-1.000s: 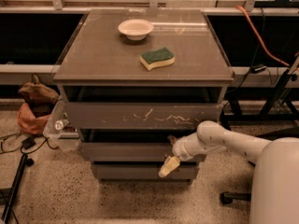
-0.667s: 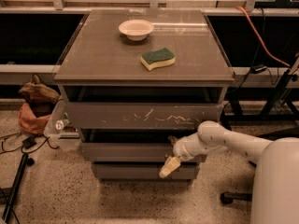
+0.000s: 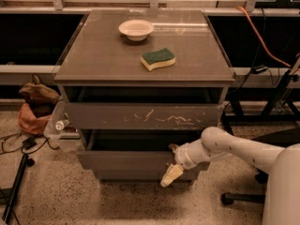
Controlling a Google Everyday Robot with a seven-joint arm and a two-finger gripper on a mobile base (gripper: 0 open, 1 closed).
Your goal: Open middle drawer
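The middle drawer is the plain grey-brown front below the scratched top drawer of the cabinet. A dark gap shows above its front, and it stands a little forward of the narrow bottom front. My gripper is at the right part of the middle drawer's front, against its top edge, with a cream part hanging down in front of the panel. My white arm reaches in from the lower right.
A white bowl and a green-and-yellow sponge lie on the cabinet top. A red-brown bag and cables lie on the floor at the left. A black stand base and orange cable are on the right.
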